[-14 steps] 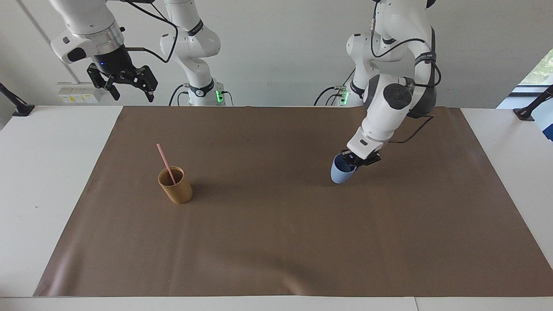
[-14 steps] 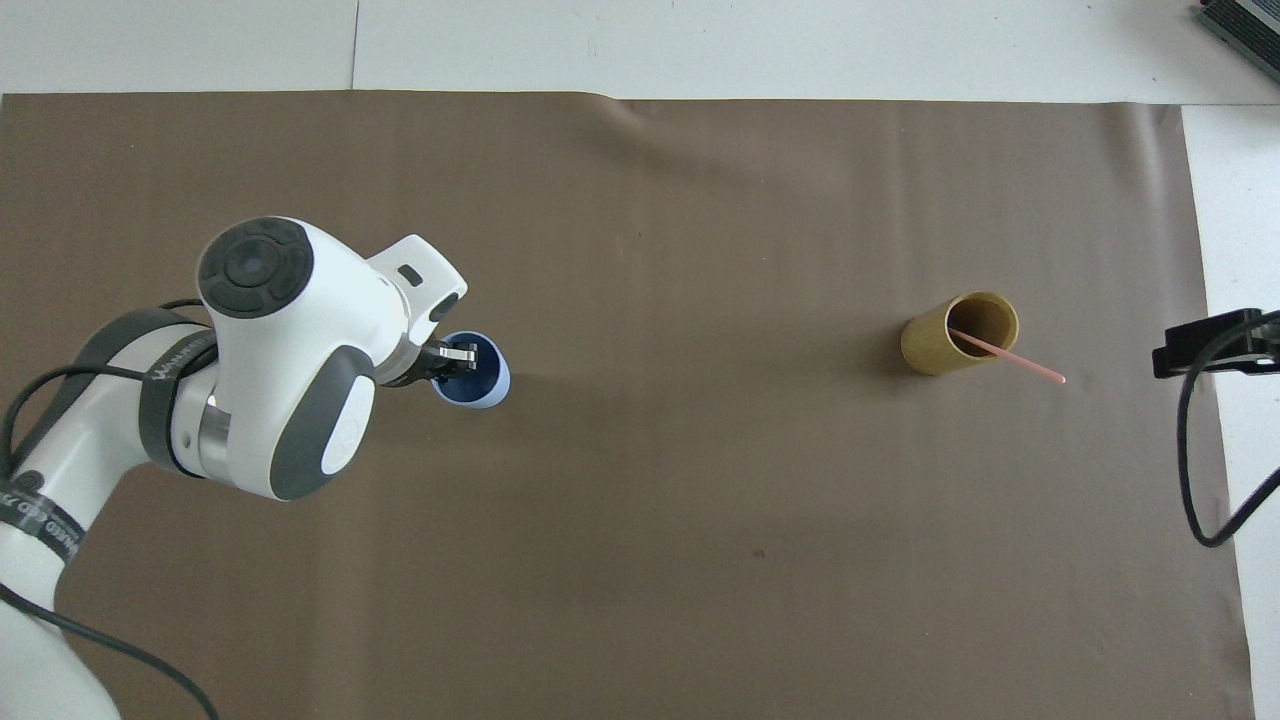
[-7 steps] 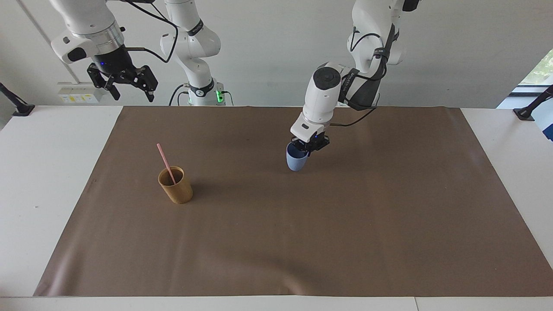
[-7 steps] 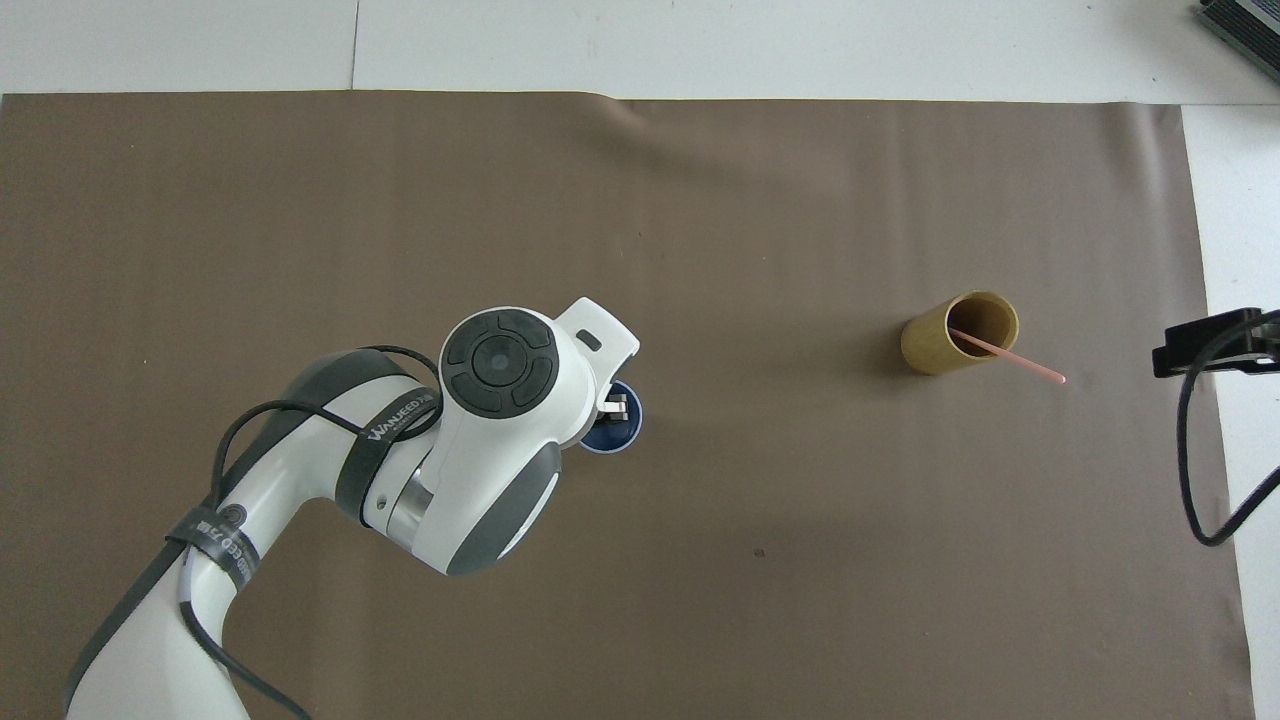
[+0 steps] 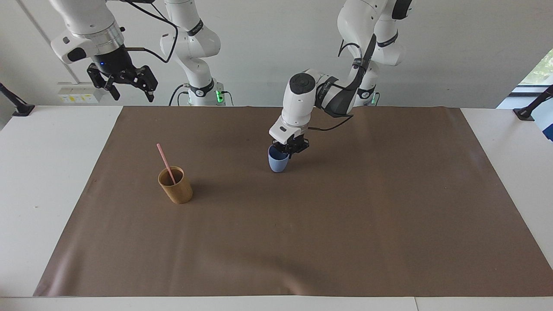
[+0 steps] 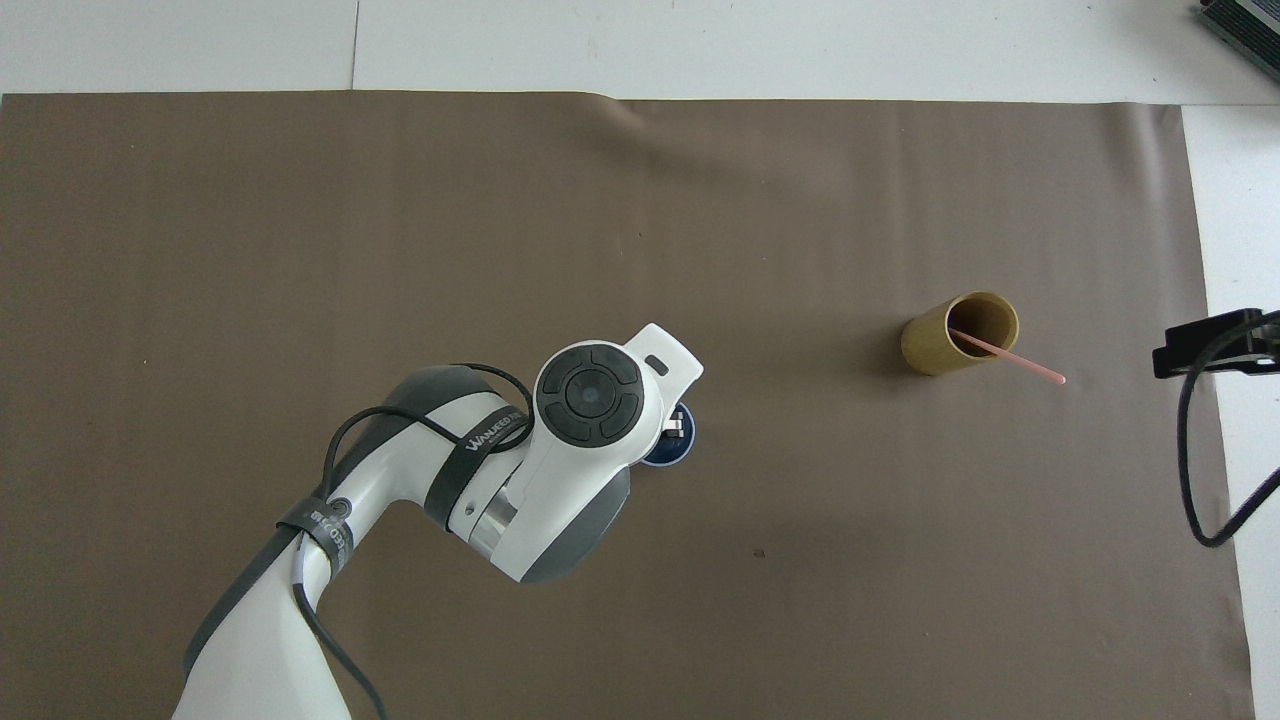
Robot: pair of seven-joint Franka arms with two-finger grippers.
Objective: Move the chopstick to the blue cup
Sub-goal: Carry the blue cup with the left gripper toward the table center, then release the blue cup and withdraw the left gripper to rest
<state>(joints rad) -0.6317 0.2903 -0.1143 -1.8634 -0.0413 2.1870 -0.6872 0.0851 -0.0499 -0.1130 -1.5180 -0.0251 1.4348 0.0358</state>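
The chopstick [image 5: 165, 163], as you see it from the facing camera, stands slanted in the tan-brown cup [image 5: 176, 185], its lower end inside and its upper end leaning toward the robots and the right arm's end of the table. That cup sits upright on the brown mat [image 5: 345, 242], well in from the mat's edges, in the half toward the right arm's end. The blue cup [image 5: 278, 162] stands upright near the mat's middle, well apart from the tan-brown cup. Your left gripper [image 5: 288, 150] is at its rim, one finger inside the cup and one outside, pinched narrow on the wall. Your right gripper [image 5: 125, 84] hangs high over the right arm's end of the table, waiting, its fingers spread wide and holding nothing.

From the overhead camera, you see the chopstick [image 6: 1008, 357] stick out of the tan-brown cup [image 6: 948, 338] toward the mat's edge at the right arm's end. The left arm's wrist covers most of the blue cup [image 6: 678, 449]; the left gripper [image 6: 677, 426] shows at the rim, closed on the wall. Only a dark part of the right gripper [image 6: 1205, 342] shows at the frame's edge, past the mat's edge.
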